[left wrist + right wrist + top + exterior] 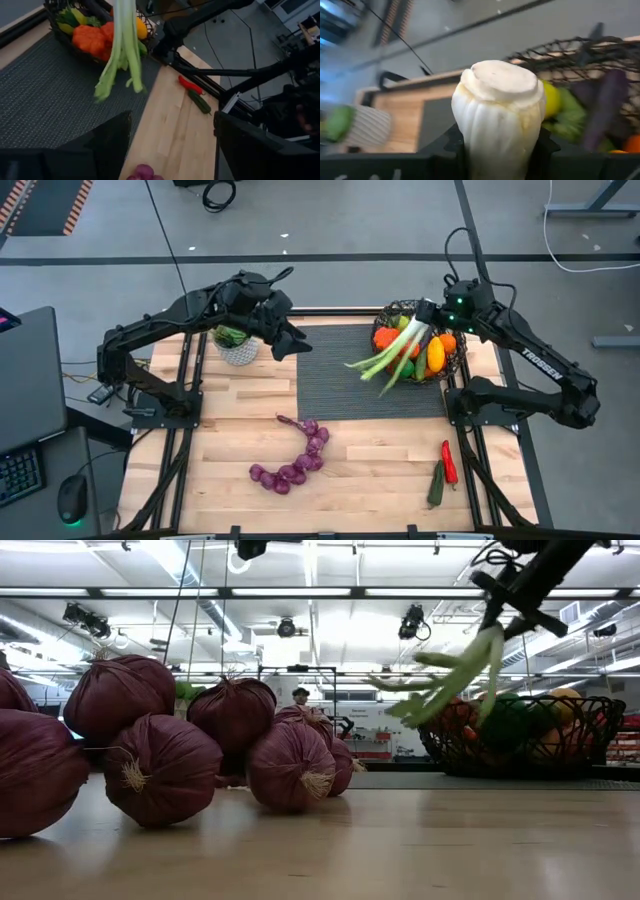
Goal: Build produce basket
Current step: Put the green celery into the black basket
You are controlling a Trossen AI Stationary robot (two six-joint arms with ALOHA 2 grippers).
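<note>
The dark wire basket (455,358) stands on the grey mat's far right corner, filled with orange, yellow and green produce. My right gripper (432,311) hovers above it, shut on a leek (392,352) whose green leaves slant out over the mat. A purple string of bulbs (296,461) lies on the bare wood near the table's front. A red chilli (449,460) and a dark green one (436,483) lie at the near right. My left gripper (292,340) is open above the mat's far left corner, touching nothing. My right gripper pinches the leek's white root end (497,107) between its two fingers (456,146), with the cut tip sticking out past them. It comes from above. The leek is lifted clear and hangs tilted, its green leaves (425,698) lower and toward the table's left.
A small white-patterned pot with a green plant (236,346) stands just left of my left gripper, at the table's far left. The grey mat (340,385) covers the far middle. Bare wood lies between the purple string and the chillies.
</note>
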